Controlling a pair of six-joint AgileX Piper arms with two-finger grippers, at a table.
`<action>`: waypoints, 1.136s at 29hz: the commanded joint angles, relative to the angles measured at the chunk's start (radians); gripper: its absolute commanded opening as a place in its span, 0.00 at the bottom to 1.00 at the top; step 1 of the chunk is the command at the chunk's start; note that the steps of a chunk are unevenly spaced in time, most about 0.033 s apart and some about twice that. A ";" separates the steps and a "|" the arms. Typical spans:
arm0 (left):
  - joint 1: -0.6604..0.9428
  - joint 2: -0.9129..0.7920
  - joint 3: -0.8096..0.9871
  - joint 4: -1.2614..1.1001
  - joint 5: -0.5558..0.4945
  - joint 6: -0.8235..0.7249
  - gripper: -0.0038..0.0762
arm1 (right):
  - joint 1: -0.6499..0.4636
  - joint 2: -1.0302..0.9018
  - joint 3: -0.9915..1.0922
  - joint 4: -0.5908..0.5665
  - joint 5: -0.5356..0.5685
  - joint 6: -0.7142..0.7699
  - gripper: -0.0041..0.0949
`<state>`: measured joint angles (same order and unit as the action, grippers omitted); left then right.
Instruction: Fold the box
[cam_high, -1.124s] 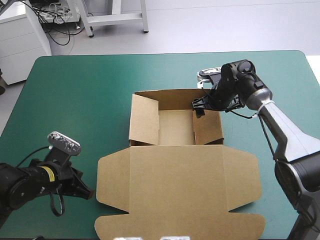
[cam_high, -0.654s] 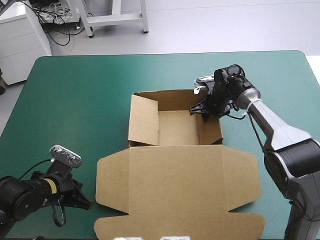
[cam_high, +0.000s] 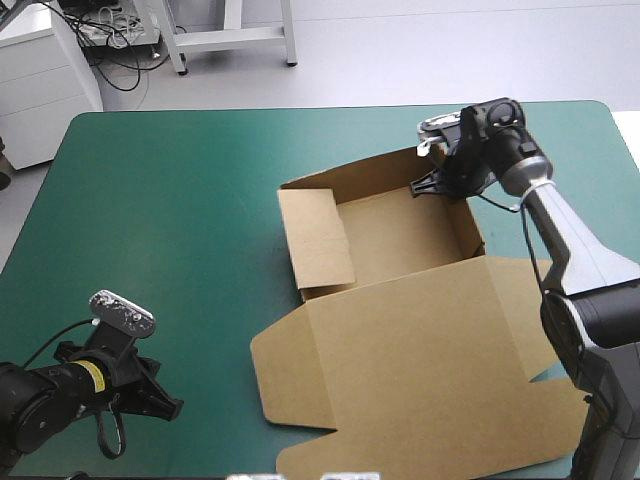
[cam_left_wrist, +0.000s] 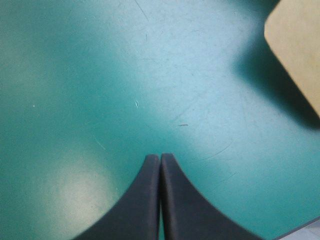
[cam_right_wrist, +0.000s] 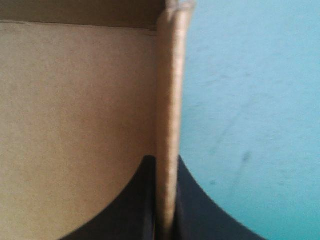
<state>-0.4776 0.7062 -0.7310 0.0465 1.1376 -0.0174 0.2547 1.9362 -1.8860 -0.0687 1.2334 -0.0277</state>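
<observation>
Brown board box (cam_high: 420, 370) sits right of the middle of the teal-green cover (cam_high: 170, 200) in the high view. It is skewed to the table edges, an open tray on the far side with the lid flat toward the near edge; the lid's right part runs under the right arm. The tray's left flap (cam_high: 318, 240) is folded inward over the floor. Right gripper (cam_high: 435, 185) is at the tray's far right corner, its black fingers on the right wall's top edge. Left gripper (cam_high: 170, 407) is low over bare cover near the table's near left corner, well apart from the box, nothing in it. In the left wrist view the left gripper (cam_left_wrist: 160, 159) has its fingers pressed together in one pointed arch, holding nothing. Scratched cover lies under and ahead of it, and one rounded corner of the lid (cam_left_wrist: 297, 47) shows ahead and off to one side, not touching. In the right wrist view the right gripper (cam_right_wrist: 166, 162) is all but closed, pinching the box wall (cam_right_wrist: 170, 100). The wall's edge runs straight ahead from between the fingers, with the tray's inside beside one finger and teal-green cover beside the other.
</observation>
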 joint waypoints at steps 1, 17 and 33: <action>-0.006 -0.002 -0.024 0.011 -0.040 -0.011 0.01 | -0.123 -0.055 -0.081 -0.035 0.013 -0.036 0.02; -0.006 -0.002 -0.024 0.021 -0.083 -0.011 0.01 | -0.652 -0.040 -0.113 0.052 -0.050 -0.102 0.02; -0.006 -0.002 -0.024 0.033 -0.110 -0.011 0.01 | -0.743 -0.024 -0.129 0.121 -0.003 -0.136 0.99</action>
<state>-0.4776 0.7062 -0.7302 0.0742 1.0703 -0.0176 -0.4805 1.9989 -1.9755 0.0476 1.2405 -0.1583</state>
